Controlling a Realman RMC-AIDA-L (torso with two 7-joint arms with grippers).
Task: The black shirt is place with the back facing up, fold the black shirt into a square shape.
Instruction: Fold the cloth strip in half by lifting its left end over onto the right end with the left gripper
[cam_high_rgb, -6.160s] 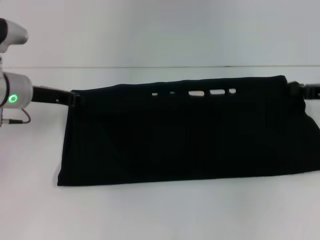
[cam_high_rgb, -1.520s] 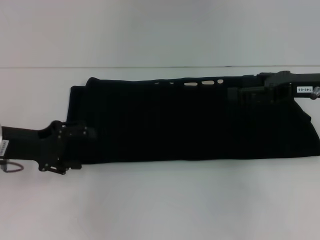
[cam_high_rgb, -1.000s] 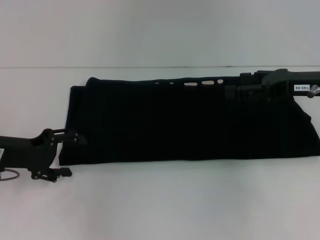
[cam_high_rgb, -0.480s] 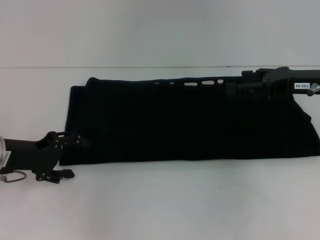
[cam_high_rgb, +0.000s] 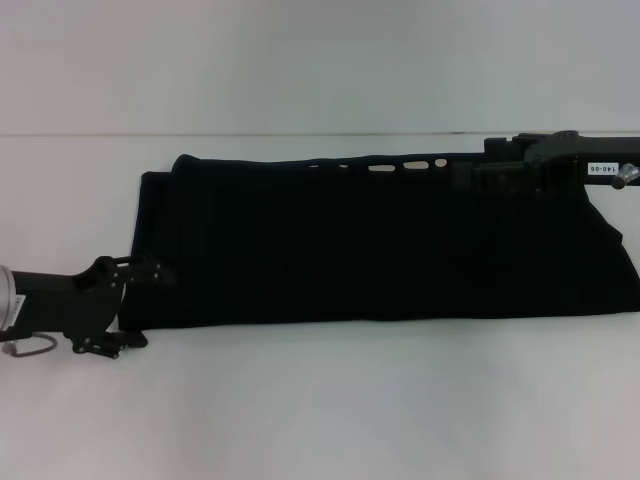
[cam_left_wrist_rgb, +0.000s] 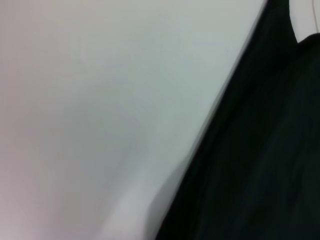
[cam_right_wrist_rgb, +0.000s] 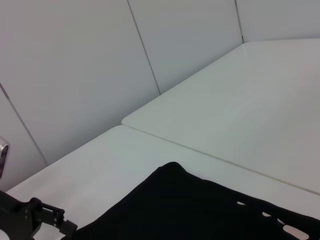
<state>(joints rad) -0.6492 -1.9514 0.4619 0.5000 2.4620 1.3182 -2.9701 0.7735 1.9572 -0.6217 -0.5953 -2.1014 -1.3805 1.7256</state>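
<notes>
The black shirt (cam_high_rgb: 380, 240) lies as a long folded band across the white table (cam_high_rgb: 330, 410), with bits of whitish lettering (cam_high_rgb: 405, 165) showing along its far edge. My left gripper (cam_high_rgb: 140, 305) is open at the band's near left corner, low over the table, one finger (cam_high_rgb: 150, 271) over the cloth edge. My right gripper (cam_high_rgb: 468, 177) hovers over the far edge toward the right end. The left wrist view shows the shirt's edge (cam_left_wrist_rgb: 260, 150) beside bare table. In the right wrist view I see the shirt (cam_right_wrist_rgb: 200, 210) and the left gripper (cam_right_wrist_rgb: 35, 220) far off.
The table (cam_right_wrist_rgb: 250, 100) ends at a pale panelled wall (cam_right_wrist_rgb: 75, 65) past the shirt's left end. The right end of the shirt (cam_high_rgb: 625, 260) runs to the edge of the head view. White table surface lies in front of the band.
Since 6 s ago the shirt's far edge was laid forward into a narrower band and let go. In the last second the left gripper drew back left off the cloth, then edged to the corner.
</notes>
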